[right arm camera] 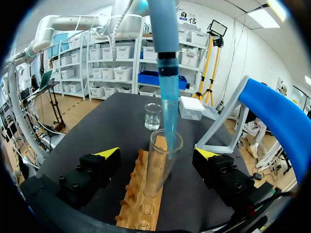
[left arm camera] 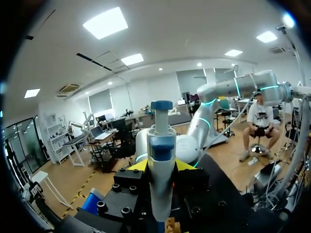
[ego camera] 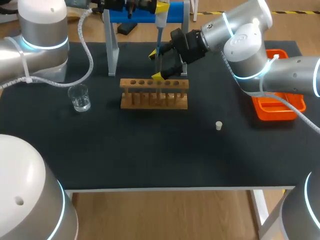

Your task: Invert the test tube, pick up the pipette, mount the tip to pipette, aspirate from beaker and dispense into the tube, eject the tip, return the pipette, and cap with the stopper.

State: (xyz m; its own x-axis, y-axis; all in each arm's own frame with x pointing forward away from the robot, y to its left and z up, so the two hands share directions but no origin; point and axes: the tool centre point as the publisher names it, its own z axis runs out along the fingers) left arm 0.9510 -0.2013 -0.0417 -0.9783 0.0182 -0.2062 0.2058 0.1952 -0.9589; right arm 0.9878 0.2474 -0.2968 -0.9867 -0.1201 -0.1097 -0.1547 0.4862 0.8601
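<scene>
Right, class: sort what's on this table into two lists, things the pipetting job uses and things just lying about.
Job in hand: pipette; test tube; beaker; stopper; wooden rack; blue stand.

Lying about, no evident role: orange tray; white box.

Orange tray right of wooden rack
</scene>
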